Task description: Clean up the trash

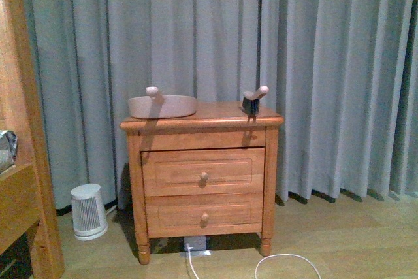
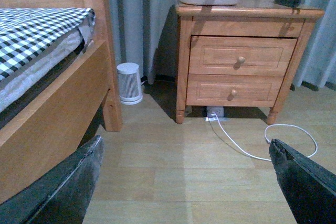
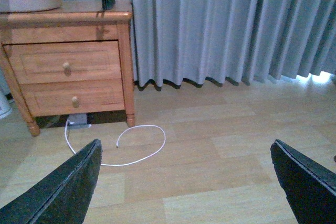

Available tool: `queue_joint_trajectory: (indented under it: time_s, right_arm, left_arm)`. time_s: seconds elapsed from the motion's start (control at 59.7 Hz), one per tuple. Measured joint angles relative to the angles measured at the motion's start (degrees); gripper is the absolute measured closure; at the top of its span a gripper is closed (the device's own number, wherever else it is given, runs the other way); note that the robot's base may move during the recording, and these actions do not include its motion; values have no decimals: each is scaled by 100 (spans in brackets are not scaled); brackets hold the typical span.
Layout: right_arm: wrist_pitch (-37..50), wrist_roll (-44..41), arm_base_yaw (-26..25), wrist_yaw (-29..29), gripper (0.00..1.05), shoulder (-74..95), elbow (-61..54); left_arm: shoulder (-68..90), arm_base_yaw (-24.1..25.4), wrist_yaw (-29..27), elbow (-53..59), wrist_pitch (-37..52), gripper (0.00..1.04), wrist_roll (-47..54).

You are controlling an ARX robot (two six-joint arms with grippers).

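Our left gripper (image 2: 185, 142) has its two dark fingers (image 2: 68, 187) spread wide, with only bare wood floor (image 2: 173, 177) between them. Our right gripper (image 3: 186, 142) is spread wide too, near a white cable (image 3: 142, 126). We cannot tell where the trash is. A dustpan (image 1: 163, 106) and a brush (image 1: 253, 101) sit on the nightstand (image 1: 202, 161).

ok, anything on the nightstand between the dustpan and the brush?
Nothing: in the front view the nightstand top is bare wood between the dustpan and the brush.
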State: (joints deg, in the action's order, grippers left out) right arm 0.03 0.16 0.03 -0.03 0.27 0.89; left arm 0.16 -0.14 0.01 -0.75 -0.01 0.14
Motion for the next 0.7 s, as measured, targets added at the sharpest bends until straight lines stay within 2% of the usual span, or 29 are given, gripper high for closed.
queue_joint_trajectory:
  time_s: [0.703]
  right_arm:
    - [0, 0, 0, 0, 7, 0, 0]
  left_arm:
    - [0, 0, 0, 0, 0, 8, 0]
